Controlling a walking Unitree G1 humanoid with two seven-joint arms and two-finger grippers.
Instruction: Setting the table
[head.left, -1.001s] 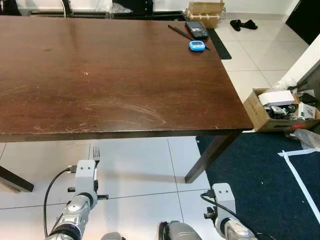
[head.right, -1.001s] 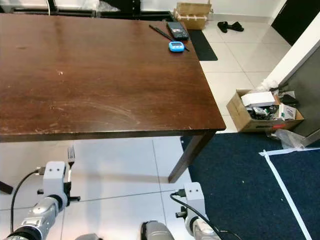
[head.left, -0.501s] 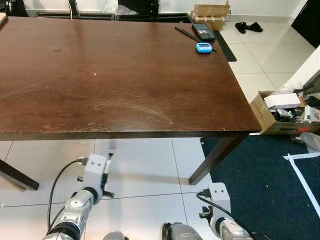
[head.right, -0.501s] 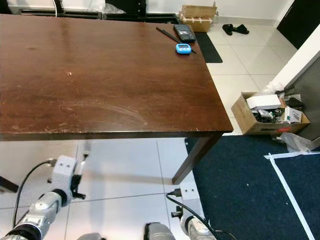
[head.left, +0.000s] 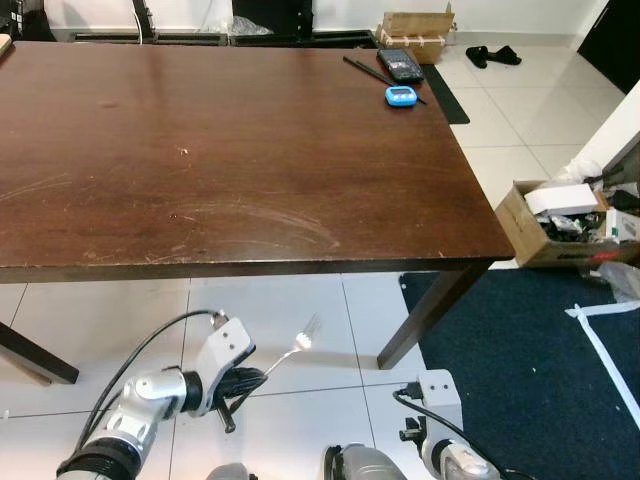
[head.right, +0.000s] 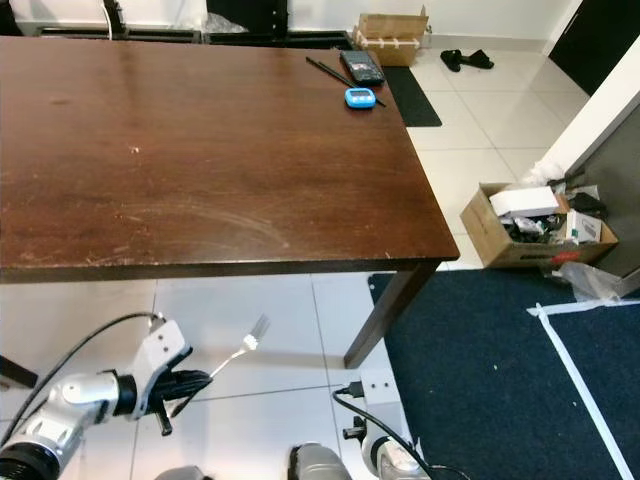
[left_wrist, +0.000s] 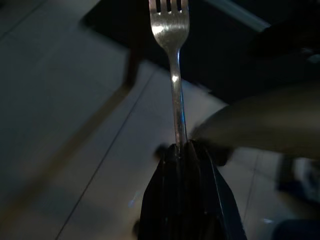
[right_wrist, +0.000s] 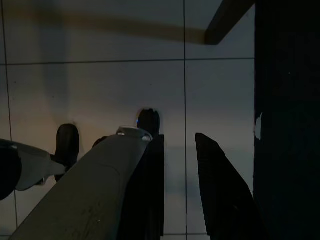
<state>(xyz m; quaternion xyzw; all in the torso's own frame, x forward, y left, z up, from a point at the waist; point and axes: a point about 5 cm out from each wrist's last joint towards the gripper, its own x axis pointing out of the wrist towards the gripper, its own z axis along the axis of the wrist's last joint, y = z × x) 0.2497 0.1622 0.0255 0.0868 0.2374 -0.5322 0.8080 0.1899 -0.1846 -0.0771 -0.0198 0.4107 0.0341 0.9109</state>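
Note:
A silver fork is held by its handle in my left gripper, which is shut on it. The fork hangs low over the white floor tiles, in front of the table's near edge, with its tines pointing right and slightly up. In the left wrist view the fork sticks straight out from the closed fingers. The dark brown wooden table spreads ahead of me. My right gripper hangs open above the floor with nothing between its fingers.
At the table's far right corner lie a blue timer, a black device and thin dark sticks. A table leg stands at the right front. A dark blue carpet and a cardboard box are to the right.
My left arm has turned and moved higher, so the fork now points to the right instead of up toward the table edge. The right arm has stayed put.

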